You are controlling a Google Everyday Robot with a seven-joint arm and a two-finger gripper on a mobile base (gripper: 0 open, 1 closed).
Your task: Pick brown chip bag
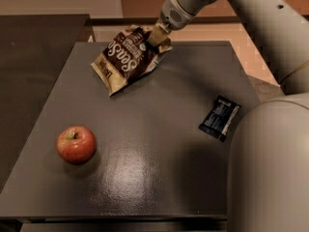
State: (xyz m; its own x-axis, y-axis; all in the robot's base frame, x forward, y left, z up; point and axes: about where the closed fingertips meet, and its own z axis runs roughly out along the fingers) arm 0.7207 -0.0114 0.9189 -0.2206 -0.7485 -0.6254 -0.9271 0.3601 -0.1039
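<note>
The brown chip bag (128, 57) is crinkled dark brown with cream ends and white script lettering. It is tilted up on the far part of the dark table (145, 144), its lower cream end down to the left. My gripper (157, 34) is shut on the bag's upper right end, at the end of the pale arm that reaches in from the upper right. The bag's gripped end is lifted off the table surface; its lower end still rests on it.
A red apple (76, 144) sits on the table at the near left. A small black-and-silver packet (219, 118) lies at the right, next to my pale body (270, 168). A darker counter (34, 62) adjoins the table on the left.
</note>
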